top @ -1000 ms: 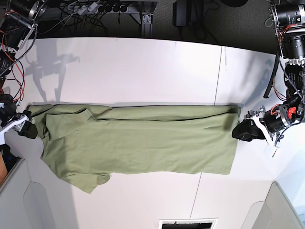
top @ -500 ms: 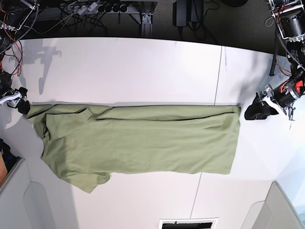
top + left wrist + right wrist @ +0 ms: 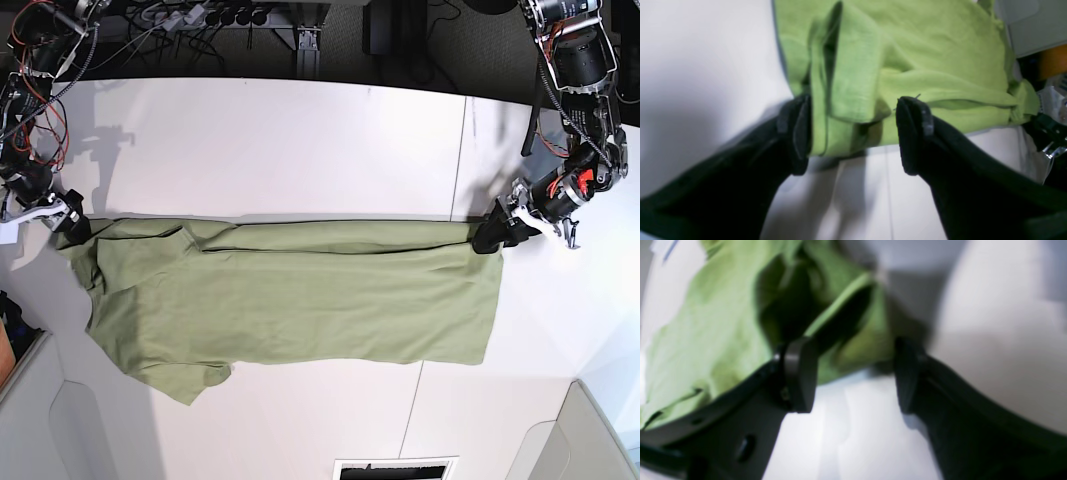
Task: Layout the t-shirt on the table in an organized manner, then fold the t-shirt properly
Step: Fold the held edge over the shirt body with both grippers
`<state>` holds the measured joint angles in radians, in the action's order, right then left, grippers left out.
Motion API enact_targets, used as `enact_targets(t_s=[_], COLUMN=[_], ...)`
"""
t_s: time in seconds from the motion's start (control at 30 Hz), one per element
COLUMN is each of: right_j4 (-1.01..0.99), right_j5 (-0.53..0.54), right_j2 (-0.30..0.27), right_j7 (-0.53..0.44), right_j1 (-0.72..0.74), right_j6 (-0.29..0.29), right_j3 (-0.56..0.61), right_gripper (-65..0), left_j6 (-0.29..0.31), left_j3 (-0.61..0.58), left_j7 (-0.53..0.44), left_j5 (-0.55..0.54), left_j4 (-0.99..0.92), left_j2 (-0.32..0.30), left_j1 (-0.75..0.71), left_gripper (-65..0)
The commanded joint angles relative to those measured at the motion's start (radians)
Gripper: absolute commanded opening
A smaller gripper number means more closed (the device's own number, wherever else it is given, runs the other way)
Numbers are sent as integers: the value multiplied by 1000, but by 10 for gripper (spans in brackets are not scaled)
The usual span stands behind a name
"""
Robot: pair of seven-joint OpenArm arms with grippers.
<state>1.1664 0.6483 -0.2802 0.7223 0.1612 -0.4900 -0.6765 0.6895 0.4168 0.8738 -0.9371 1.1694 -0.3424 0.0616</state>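
We see the left gripper (image 3: 490, 238) low at the t-shirt's (image 3: 300, 290) far corner on the base view's right, jaws spread wide either side of the folded hem, clamping nothing. The right gripper (image 3: 72, 226) sits at the opposite corner, likewise open around a fold. Half a second ago both stood clear of the cloth; now they have moved in to its edge. The shirt lies stretched lengthwise across the white table (image 3: 300, 140), cables and dark floor behind.

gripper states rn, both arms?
Left gripper: open, fingers either side of the t-shirt corner, not clamped.
Right gripper: open, at the opposite corner, not clamped.
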Motion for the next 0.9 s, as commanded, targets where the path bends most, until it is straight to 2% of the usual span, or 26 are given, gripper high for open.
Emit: enact_targets(t_s=[0.0,0.13,0.17,0.2,0.27,0.3,0.33,0.47,0.63,0.7,0.87], right_j4=[13,13,13,13,13,13,13,15,27,50,158], right_j5=[27,24,24,25,24,24,23,32,106,149,164], right_j2=[-4,33,38,42,43,43,42,42,23,10,-11], right_j7=[-15,-16,-16,-16,-16,-16,-16,-6,100,119,128], right_j1=[22,43,48,51,56,58,58,63,50,19,-104], right_j6=[-27,-30,-30,-30,-30,-30,-30,-34,-64,-74,-76], right_j3=[-2,-2,-1,-1,-1,-1,-1,-1,-7,-14,-24], right_gripper=[-294,-300,-328,-381,-541,-616,-650,-650,-650,-650,-650], left_j6=[9,9,9,9,9,9,9,9,9,9,9], left_j3=[-2,-14,-14,-14,-14,-14,-14,-14,-14,-14,-14], left_j7=[-6,-34,-39,-38,-16,-5,0,37,158,172,174], left_j5=[-11,43,57,67,80,82,82,47,-17,-38,-53], left_j4=[11,12,12,12,12,12,13,31,120,162,241], left_j2=[-6,13,15,15,14,11,10,-8,-41,-53,-88], left_j1=[16,21,21,21,21,22,22,22,7,-19,-128], left_gripper=[-242,-245,-253,-300,-512,-597,-650,-650,-650,-650,-650])
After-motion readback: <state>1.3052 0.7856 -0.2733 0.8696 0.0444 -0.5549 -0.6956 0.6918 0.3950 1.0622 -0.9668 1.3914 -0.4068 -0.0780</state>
